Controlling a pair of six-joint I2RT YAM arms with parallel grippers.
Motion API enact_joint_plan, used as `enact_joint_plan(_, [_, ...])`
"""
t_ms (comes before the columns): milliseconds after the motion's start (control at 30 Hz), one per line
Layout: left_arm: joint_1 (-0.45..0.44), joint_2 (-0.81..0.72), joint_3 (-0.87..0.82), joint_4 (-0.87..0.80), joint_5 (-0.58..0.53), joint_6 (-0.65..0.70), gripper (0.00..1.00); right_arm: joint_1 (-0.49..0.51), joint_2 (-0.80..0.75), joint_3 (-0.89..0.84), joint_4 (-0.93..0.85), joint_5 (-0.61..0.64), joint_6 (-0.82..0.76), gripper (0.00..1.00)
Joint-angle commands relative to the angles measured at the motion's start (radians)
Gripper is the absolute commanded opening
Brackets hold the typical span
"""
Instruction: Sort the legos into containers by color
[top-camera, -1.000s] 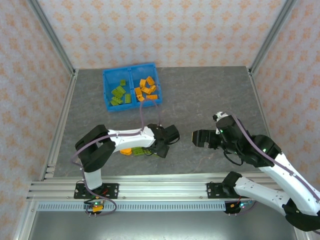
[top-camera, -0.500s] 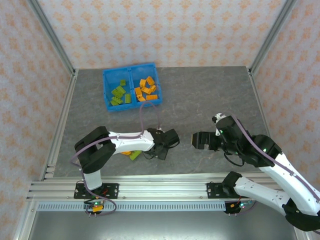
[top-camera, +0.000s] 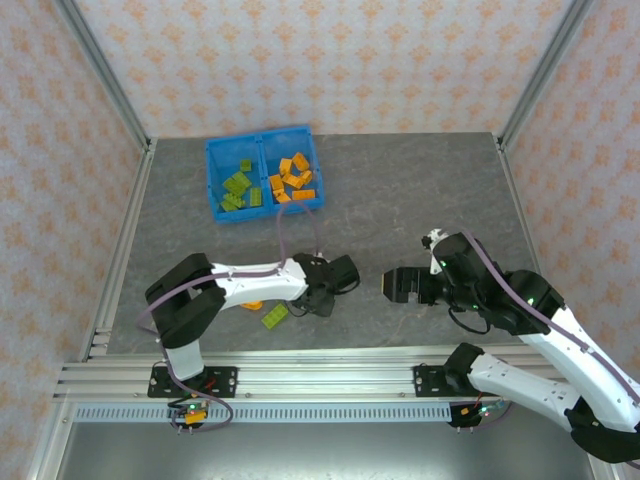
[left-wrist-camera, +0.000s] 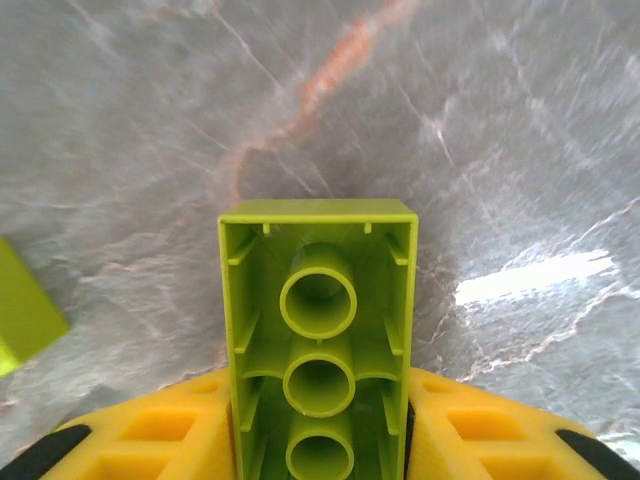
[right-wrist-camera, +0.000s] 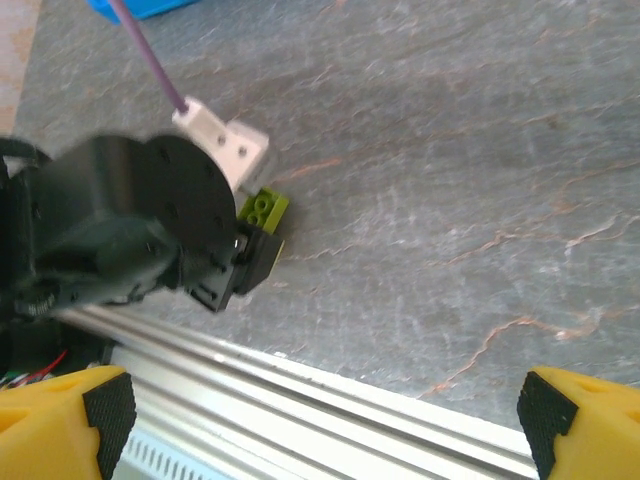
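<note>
Closing since a second ago, the left gripper (top-camera: 319, 302) now pinches a lime green brick (left-wrist-camera: 318, 300) near the tabletop's (top-camera: 400, 190) near edge, probably bound for the blue bin (top-camera: 211, 178) far left. Nearby, the right gripper (top-camera: 390, 284) hovers wide open, empty. A second green brick (top-camera: 274, 316) and an orange piece (top-camera: 252, 303) wait close by.

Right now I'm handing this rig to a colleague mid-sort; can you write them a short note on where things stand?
Left gripper: fingers closed on a lime green brick.
Right gripper: open, empty, over the table.
Done: blue bin holds green bricks in its left compartment, orange bricks in its right.
Left: bin the held brick; a loose green brick and an orange piece lie on the table.
</note>
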Motion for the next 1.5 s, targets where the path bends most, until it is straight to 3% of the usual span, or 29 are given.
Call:
enact_joint_plan(0, [0.094, -0.145, 0.081, -0.058, -0.053, 0.024, 0.4, -0.002, -0.011, 0.012, 0.019, -0.119, -0.028, 0.99])
enact_joint_plan(267, [0.467, -0.213, 0.332, -0.123, -0.027, 0.115, 0.37, -0.002, 0.052, 0.041, 0.096, -0.099, -0.034, 0.99])
enact_joint_plan(433, [0.693, -0.091, 0.502, -0.134, 0.04, 0.168, 0.37, -0.002, 0.145, 0.074, 0.118, -0.095, -0.038, 0.99])
enact_joint_plan(533, [0.773, 0.029, 0.604, -0.141, 0.08, 0.196, 0.37, -0.002, 0.212, 0.114, 0.113, -0.083, -0.055, 0.99])
enact_joint_plan(800, [0.861, 0.38, 0.921, -0.209, 0.032, 0.245, 0.43, -0.002, 0.446, 0.282, 0.053, -0.044, -0.113, 0.99])
enact_joint_plan(1100, [0.899, 0.572, 1.128, -0.265, 0.109, 0.258, 0.55, -0.002, 0.603, 0.396, 0.014, -0.046, -0.114, 0.99])
enact_joint_plan(1267, [0.897, 0.453, 1.1, -0.257, 0.142, 0.264, 0.57, -0.002, 0.614, 0.396, 0.022, -0.06, -0.105, 0.99])
enact_joint_plan(1467, [0.84, 0.123, 0.885, -0.236, 0.182, 0.273, 0.59, -0.001, 0.534, 0.316, 0.064, -0.06, -0.093, 0.99])
